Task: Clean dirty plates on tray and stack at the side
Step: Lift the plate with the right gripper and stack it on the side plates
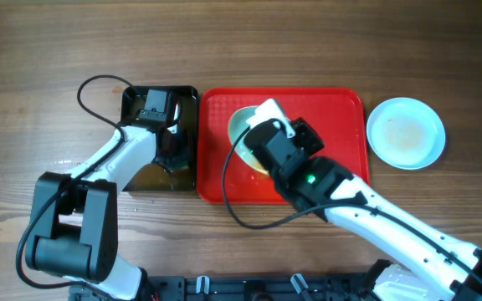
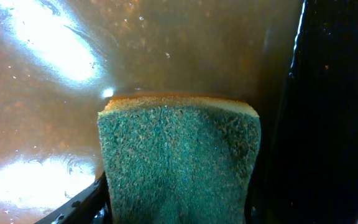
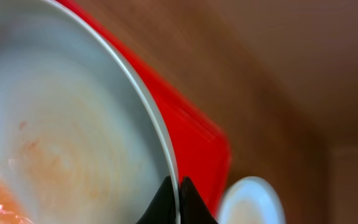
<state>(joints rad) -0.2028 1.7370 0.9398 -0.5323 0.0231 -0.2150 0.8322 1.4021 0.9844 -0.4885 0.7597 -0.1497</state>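
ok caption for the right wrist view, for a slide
Right gripper pinches the rim of a stained plate, red tray behind.

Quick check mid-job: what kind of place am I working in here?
Probably a tabletop dishwashing test bench, not a real kitchen: wood-grain table, large red rectangular plastic tray with a stained pale round plate held above it, small black rectangular basin with a green sponge.
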